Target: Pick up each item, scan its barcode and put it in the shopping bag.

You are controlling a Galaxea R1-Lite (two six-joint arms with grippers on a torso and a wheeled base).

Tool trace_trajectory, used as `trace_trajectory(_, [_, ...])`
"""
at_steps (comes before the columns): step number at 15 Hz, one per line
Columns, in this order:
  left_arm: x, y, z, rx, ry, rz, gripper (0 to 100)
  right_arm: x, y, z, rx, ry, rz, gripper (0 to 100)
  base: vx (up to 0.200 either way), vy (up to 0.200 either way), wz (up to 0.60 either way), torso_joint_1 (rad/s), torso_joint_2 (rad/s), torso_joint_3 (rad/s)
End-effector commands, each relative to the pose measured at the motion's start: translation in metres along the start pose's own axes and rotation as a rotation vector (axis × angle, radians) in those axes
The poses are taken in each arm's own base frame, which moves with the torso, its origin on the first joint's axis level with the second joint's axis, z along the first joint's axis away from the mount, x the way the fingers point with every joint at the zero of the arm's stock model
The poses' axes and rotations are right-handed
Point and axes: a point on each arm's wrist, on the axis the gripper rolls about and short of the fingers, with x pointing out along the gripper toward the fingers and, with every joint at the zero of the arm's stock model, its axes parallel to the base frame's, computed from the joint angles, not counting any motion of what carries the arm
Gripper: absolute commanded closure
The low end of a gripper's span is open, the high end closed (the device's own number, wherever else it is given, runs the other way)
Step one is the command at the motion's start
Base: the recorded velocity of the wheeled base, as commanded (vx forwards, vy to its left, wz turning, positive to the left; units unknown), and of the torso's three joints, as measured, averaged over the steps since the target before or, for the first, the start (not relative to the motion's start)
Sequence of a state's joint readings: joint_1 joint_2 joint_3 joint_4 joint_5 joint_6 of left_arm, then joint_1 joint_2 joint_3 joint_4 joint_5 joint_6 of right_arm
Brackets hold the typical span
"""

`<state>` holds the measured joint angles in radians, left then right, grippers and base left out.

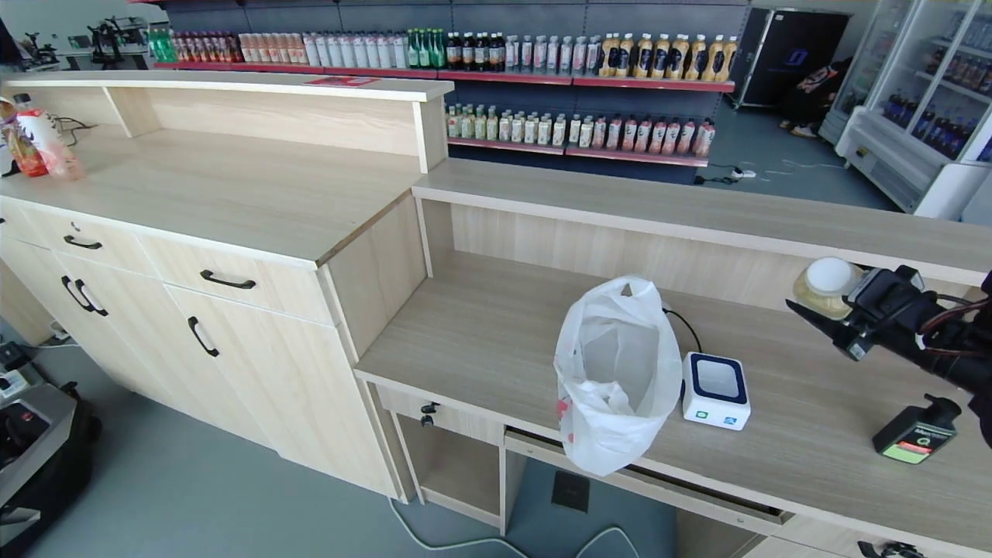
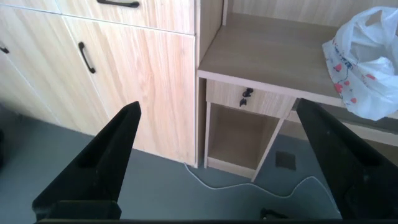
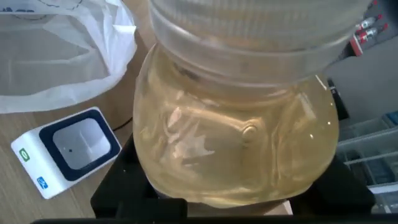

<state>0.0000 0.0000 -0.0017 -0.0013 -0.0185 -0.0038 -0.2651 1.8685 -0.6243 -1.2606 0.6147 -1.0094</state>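
Now, pale jar (image 3: 236,137) in right tool (image 1: 823,306)

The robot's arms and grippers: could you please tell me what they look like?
The left gripper has two matte black fingers, flat-sided wedges tapering to blunt tips, with no markings. The right gripper is likewise black with tapered fingers, mounted on a black arm with a boxy black wrist block. Thin reddish-brown and black cables loop along the wrist.
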Motion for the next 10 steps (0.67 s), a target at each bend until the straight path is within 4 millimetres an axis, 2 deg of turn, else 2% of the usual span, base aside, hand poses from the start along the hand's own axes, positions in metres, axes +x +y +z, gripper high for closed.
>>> trace_trajectory(1, [0.0, 0.0, 0.0, -0.001, 0.0, 0.0, 0, 0.019, 0.019, -0.025, -0.007, -0.031, 0.053, 100, 0.0, 0.0, 0.0, 0.0, 0.0, 0.0])
trace_trajectory(5, [0.0, 0.0, 0.0, -0.001, 0.0, 0.0, 0, 0.04, 0.025, -0.045, -0.046, -0.055, 0.056, 100, 0.0, 0.0, 0.0, 0.0, 0.0, 0.0])
trace_trajectory(10, [0.0, 0.0, 0.0, -0.001, 0.0, 0.0, 0, 0.044, 0.046, -0.064, -0.057, -0.023, 0.104, 100, 0.0, 0.0, 0.0, 0.0, 0.0, 0.0])
